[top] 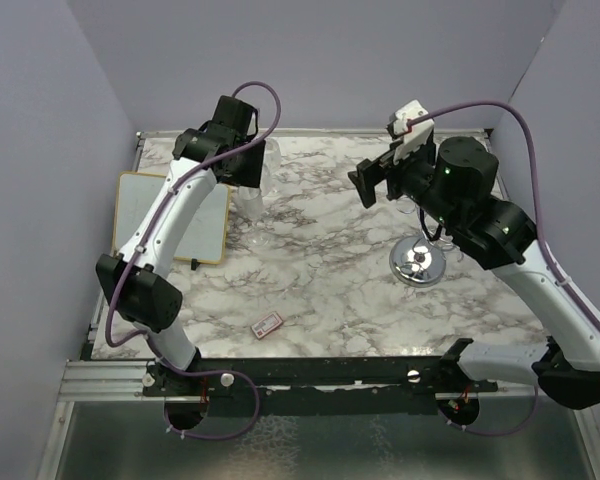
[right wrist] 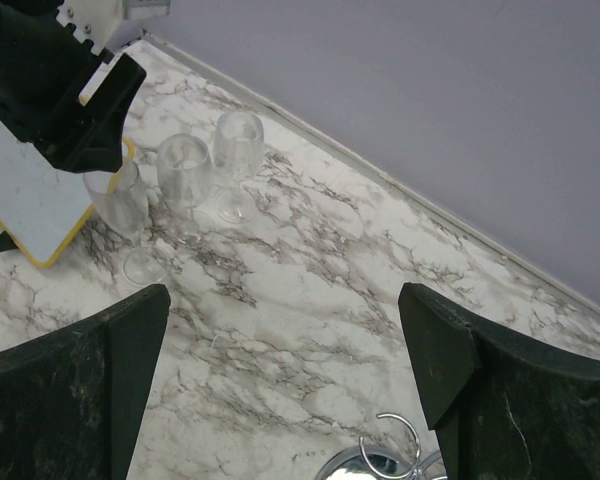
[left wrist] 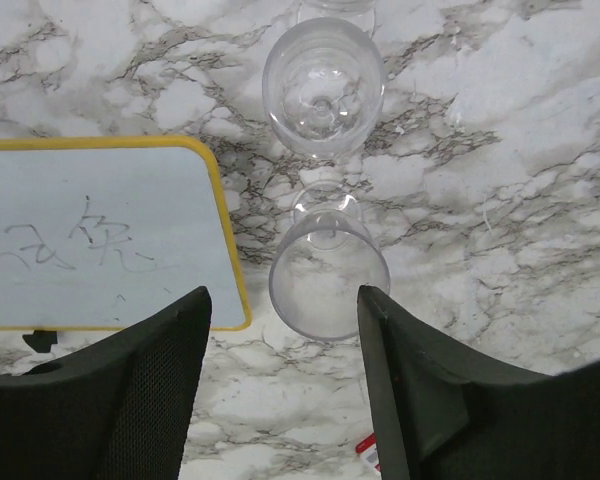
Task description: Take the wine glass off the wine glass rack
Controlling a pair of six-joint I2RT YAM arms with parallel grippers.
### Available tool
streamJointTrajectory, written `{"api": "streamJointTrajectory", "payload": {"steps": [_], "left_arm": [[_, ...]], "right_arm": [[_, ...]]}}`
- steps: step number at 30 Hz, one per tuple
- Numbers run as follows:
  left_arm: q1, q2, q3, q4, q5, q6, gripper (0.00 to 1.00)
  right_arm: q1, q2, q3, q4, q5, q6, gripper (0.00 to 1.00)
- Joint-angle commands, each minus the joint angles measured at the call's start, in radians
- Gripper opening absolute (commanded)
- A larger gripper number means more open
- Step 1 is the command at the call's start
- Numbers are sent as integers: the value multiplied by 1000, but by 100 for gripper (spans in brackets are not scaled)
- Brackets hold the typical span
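Three clear wine glasses stand upright in a row on the marble table, left of centre; the right wrist view shows them close together at upper left (right wrist: 120, 205). My left gripper (top: 248, 165) hangs open above them, and the nearest glass (left wrist: 328, 275) sits just beyond its fingertips (left wrist: 195, 310). The chrome wine glass rack (top: 417, 262) stands at the right, partly hidden under my right arm. Several bare wire loops (right wrist: 390, 437) and the disc rim show in the right wrist view. My right gripper (top: 372, 185) is open and empty, raised left of the rack.
A yellow-framed whiteboard (top: 170, 215) lies at the left, beside the glasses, and also shows in the left wrist view (left wrist: 90, 240). A small red-and-white card (top: 268, 323) lies near the front. Purple walls close the back and sides.
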Motion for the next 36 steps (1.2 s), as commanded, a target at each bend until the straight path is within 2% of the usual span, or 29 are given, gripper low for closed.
{"api": "streamJointTrajectory", "payload": {"steps": [1, 6, 10, 14, 18, 22, 24, 30, 36], "left_arm": [[4, -85, 56, 13, 44, -16, 66], [-3, -226, -24, 147, 185, -73, 78], [-33, -385, -226, 417, 423, -176, 84], [-159, -494, -455, 712, 518, -276, 87], [-345, -524, -623, 920, 429, -331, 87], [-523, -566, -900, 1303, 241, -464, 87], [-629, -538, -967, 1414, 141, -489, 88], [-854, -342, -901, 1498, -63, -367, 89], [-970, -179, -950, 1763, -212, -238, 89]], "right_arm": [[0, -67, 34, -29, -25, 30, 100], [-1, -144, 15, -25, -46, 52, 100], [0, -220, -26, 0, -77, 80, 100], [0, -287, -58, 11, -88, 108, 100], [-1, -357, -85, 5, -78, 135, 100], [0, -429, -129, 42, -40, 164, 100], [0, -462, -142, 59, -29, 174, 100], [-1, -513, -137, 37, -10, 195, 100], [0, -548, -122, 27, -14, 219, 100]]}}
